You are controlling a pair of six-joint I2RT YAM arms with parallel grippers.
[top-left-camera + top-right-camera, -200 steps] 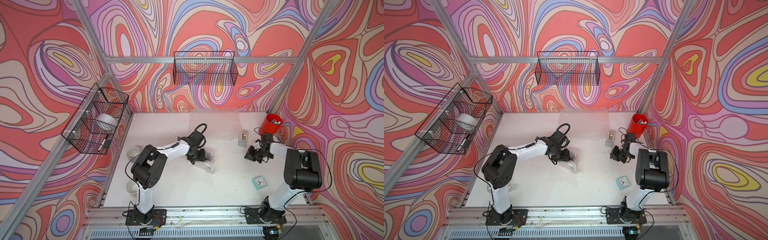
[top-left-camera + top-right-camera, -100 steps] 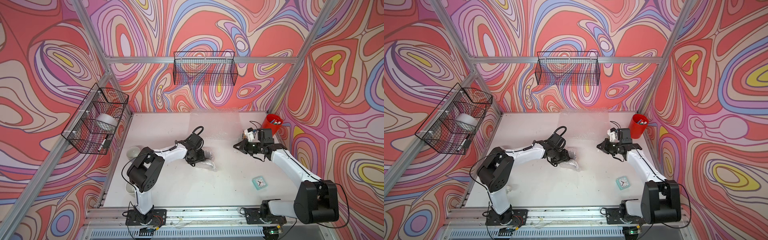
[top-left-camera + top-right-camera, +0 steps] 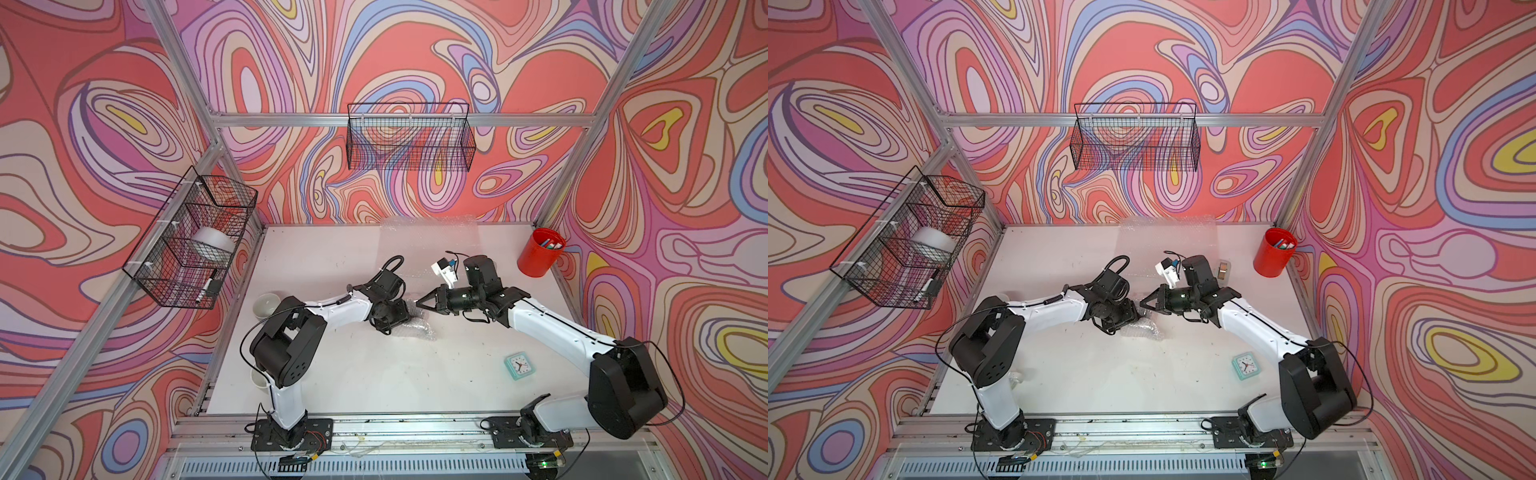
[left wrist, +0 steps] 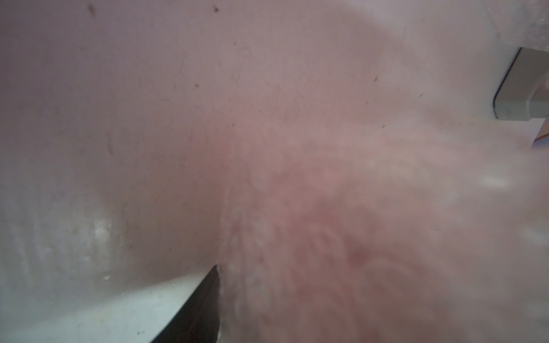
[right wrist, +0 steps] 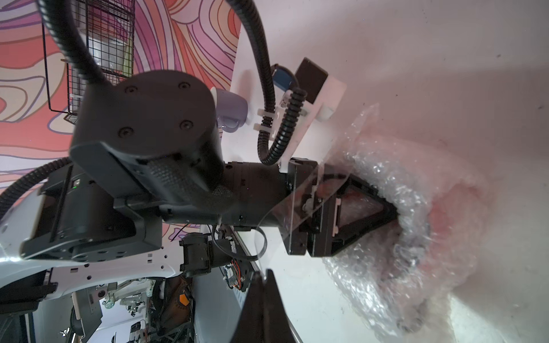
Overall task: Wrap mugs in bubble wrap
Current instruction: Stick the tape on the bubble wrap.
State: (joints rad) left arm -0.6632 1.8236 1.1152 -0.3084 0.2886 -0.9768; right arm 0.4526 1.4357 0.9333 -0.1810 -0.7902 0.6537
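Near the centre of the bench (image 3: 374,374), a crumpled bundle of bubble wrap (image 3: 419,329) lies with a red mug (image 5: 445,208) showing only as a red blur through the plastic. The left end effector (image 3: 406,311) reaches in from 9 o'clock and pinches the bundle. Its fingers are sunk into the wrap, and one dark finger (image 4: 202,306) shows hard against it in the left wrist view. The right end effector (image 3: 419,302) comes in from 3 o'clock with its fingers pressed together and nothing between them, the tip just beside the bundle. A second, flat sheet (image 3: 432,232) lies at 12 o'clock against the far wall. A white mug (image 3: 267,304) stands at the 9 o'clock edge. A red pen cup (image 3: 540,251) stands at 2 o'clock and a small clock (image 3: 518,365) lies at 4 o'clock.
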